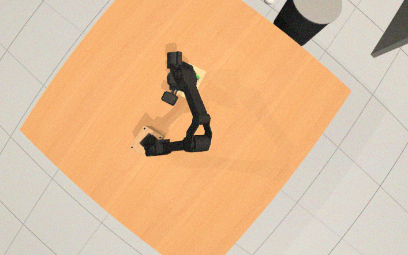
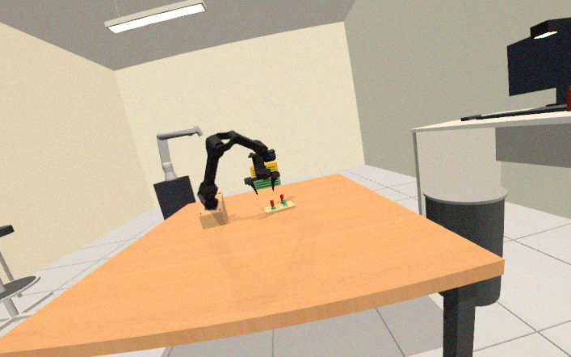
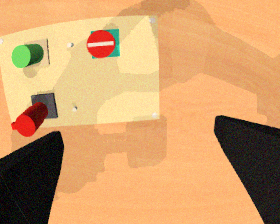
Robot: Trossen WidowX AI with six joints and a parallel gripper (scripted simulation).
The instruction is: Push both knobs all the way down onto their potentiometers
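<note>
On the counter (image 3: 211, 3), seen from the wrist: green cap (image 3: 27, 55) at 10 o'clock on the circuit board (image 3: 84, 79), red knob (image 3: 30, 119) at 8, second red knob (image 3: 102, 43) at 12; jaws spread wide, holding nothing, lifted above, presumably backing off.

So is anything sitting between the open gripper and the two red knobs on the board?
Nothing visible does. The gripper hangs open above the table beside the board, holding nothing. One red knob and the other red knob both show uncovered; the green knob stands off to one side.
</note>
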